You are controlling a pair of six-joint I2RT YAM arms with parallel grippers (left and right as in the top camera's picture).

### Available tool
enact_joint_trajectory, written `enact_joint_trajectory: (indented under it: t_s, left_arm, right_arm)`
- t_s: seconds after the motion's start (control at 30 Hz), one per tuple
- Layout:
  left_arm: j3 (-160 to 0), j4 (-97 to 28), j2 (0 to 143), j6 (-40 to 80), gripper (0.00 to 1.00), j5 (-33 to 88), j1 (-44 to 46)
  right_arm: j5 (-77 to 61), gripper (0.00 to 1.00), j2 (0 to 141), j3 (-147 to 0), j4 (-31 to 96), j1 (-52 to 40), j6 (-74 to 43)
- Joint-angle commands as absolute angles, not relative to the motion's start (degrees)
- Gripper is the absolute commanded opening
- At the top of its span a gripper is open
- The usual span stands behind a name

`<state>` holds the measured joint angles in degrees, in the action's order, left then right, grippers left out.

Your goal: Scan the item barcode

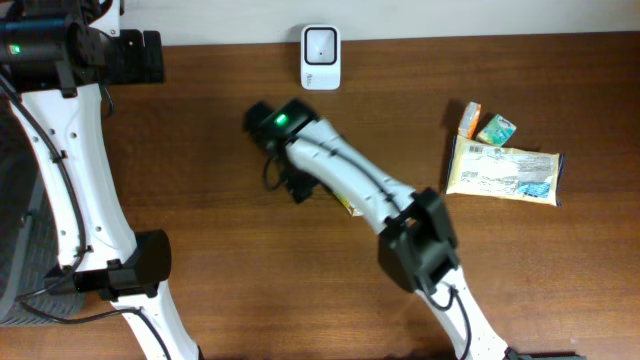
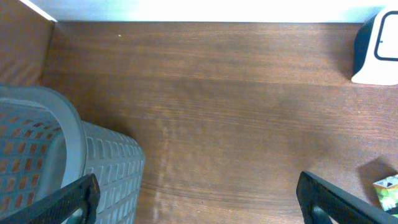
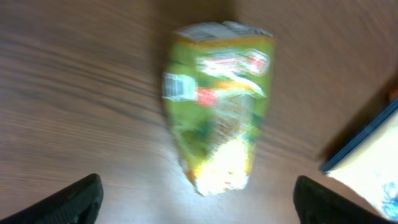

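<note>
A green and yellow snack packet (image 3: 217, 106) lies flat on the wooden table, blurred in the right wrist view. It rests just ahead of my right gripper (image 3: 199, 198), which is open, both fingers well clear of it. From overhead, my right arm covers most of the packet, leaving only a yellow edge (image 1: 350, 207) showing. The white barcode scanner (image 1: 321, 57) stands at the table's back edge and also shows as the scanner (image 2: 376, 46). Far to the left, my left gripper (image 2: 199, 190) hangs open over bare wood with nothing in it.
A grey mesh basket (image 2: 56, 162) sits at the left beside my left gripper. A large yellow and blue packet (image 1: 505, 172) and two small ones, one green and one (image 1: 487, 126) orange, lie at the right. A white, blue-edged object (image 3: 367, 158) stands right of the snack packet.
</note>
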<state>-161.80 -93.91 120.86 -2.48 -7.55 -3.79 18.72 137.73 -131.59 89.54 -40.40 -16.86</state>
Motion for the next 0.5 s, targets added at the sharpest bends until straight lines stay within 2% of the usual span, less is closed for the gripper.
enact_joint_trajectory:
  t_s: [0.0,0.13,0.33,0.4,0.47]
  left_arm:
    - [-162.25,-94.0,120.2,-2.17,0.99,-7.77,-4.19]
    - [-162.25,-93.97,120.2,-2.17,0.99,-7.77,-4.19]
    - [-162.25,-94.0,120.2,-2.17,0.99,-7.77,-4.19]
    - [-162.25,-94.0,120.2,-2.17,0.99,-7.77,-4.19]
    - [-162.25,-94.0,120.2,-2.15,0.99,-7.77,-4.19]
  right_arm:
    - [4.36,0.99,135.48,-130.74,92.18,-33.74,-8.95]
    - [-5.48,0.99,135.46,-124.18,89.06,-29.54,-4.75]
    - [-5.56,1.0,135.48,-115.2,84.55,-28.91,-3.38]
    - [-5.34,0.95,135.48,-113.14,82.0,-28.82,-3.38]
    - [-4.32,0.83,135.48,-112.2,79.83,-28.42,-3.46]
